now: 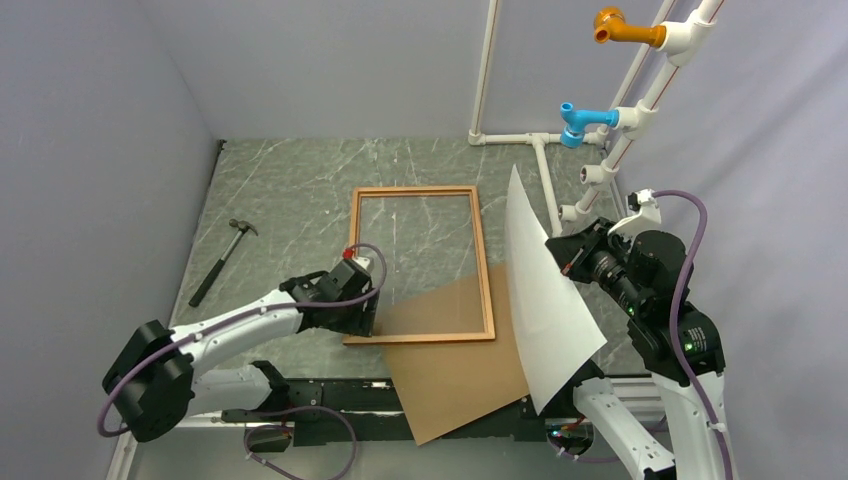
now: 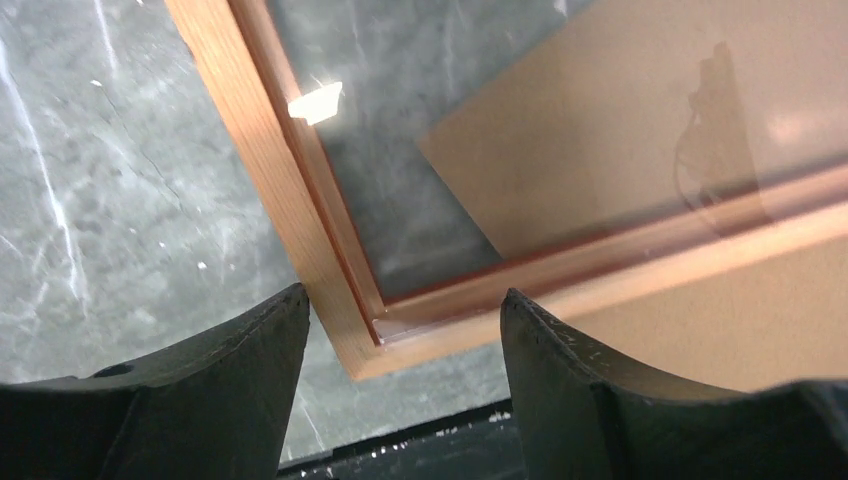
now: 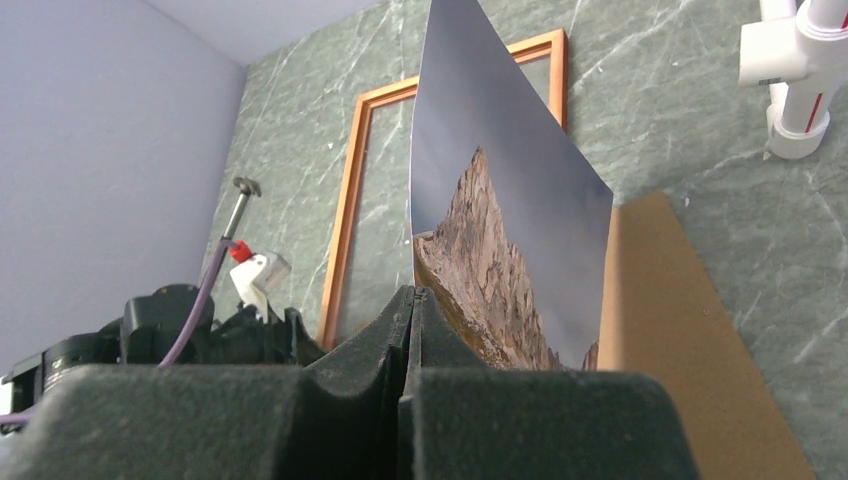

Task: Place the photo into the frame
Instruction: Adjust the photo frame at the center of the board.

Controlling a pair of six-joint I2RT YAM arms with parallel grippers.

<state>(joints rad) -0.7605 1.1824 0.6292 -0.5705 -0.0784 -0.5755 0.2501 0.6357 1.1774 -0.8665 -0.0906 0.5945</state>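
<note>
The frame [image 1: 353, 260], thin reddish-brown moulding around a glass pane, lies flat mid-table with its near-right part over a brown board. My left gripper [image 1: 366, 318] hovers over the frame's near-left corner [image 2: 335, 310]. It is open [image 2: 405, 294], fingers either side of the corner and touching nothing. The photo [image 1: 545, 290] stands on edge to the right of the frame, white back toward the top camera. In the right wrist view its mountain side [image 3: 500, 200] shows. My right gripper [image 3: 415, 292] is shut on the photo's edge [image 1: 560, 255].
The brown backing board [image 1: 460, 385] lies askew at the near edge, partly under the frame. A hammer [image 1: 222, 262] rests at the left. A white pipe rack [image 1: 545, 165] with blue [image 1: 580, 122] and orange [image 1: 620, 25] hooks stands back right. Walls close both sides.
</note>
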